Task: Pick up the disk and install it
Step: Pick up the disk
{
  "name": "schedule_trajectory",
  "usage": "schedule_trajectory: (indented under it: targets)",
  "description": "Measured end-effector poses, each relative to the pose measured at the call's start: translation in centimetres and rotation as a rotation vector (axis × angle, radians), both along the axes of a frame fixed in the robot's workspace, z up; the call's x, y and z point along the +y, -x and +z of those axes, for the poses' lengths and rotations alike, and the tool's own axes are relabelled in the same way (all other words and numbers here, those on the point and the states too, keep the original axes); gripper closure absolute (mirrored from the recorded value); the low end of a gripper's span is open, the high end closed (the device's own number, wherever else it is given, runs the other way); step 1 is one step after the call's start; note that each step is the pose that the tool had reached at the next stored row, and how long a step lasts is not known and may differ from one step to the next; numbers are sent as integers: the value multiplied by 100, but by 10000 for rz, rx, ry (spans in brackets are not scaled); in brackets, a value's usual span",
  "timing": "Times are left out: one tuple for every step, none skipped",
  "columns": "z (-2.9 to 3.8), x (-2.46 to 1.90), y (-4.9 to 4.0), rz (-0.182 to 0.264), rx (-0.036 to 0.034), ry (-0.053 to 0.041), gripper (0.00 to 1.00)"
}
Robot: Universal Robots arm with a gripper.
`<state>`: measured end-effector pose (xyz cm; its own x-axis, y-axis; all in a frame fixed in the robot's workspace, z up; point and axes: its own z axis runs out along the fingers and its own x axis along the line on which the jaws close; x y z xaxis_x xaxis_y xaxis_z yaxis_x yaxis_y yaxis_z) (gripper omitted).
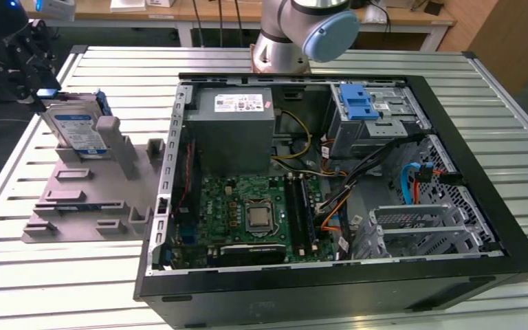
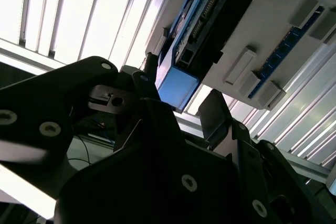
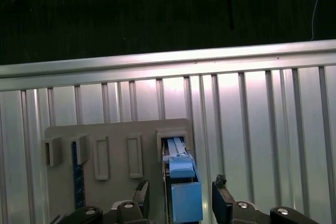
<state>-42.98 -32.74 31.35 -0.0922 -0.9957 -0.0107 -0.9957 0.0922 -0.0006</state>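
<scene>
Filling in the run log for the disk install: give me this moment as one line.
gripper: open, straddling disk | disk: upright in grey stand, not lifted

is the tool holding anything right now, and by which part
Nothing is held. The tool is open, its fingers either side of the disk at its blue end, not touching; the disk stands in the grey stand.

I see the flat silver disk [image 1: 73,127] as dull metal with a glossy paper label and a smooth blue plastic frame. Grey slotted stand [image 1: 80,199]: matt plastic. Ribbed table [image 1: 62,275]: bare shiny metal. Black computer case [image 1: 337,302]: matt painted metal. Black gripper [image 3: 181,183]: matt.
</scene>
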Motion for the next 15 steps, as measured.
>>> schedule_trajectory:
  targets:
    - [-5, 1, 0, 0, 0, 0, 41]
    - [-10, 1, 1, -1, 1, 0, 41]
    - [-17, 1, 1, -1, 1, 0, 41]
    - [-25, 1, 2, -1, 1, 0, 41]
    - [-31, 1, 2, -1, 1, 0, 41]
    - [-35, 1, 2, -1, 2, 0, 41]
    - [-37, 1, 2, -1, 4, 1, 41]
    - [-41, 1, 2, -1, 1, 0, 41]
    - [-43, 1, 2, -1, 1, 0, 41]
    - [-44, 2, 2, -1, 0, 0, 41]
    - [-46, 1, 2, -1, 0, 0, 41]
    - [-48, 1, 2, 0, 0, 0, 41]
    - [-52, 1, 2, 0, -1, -1, 41]
    - [-58, 2, 2, -1, 2, 0, 41]
    - [-63, 2, 3, -1, 8, 1, 41]
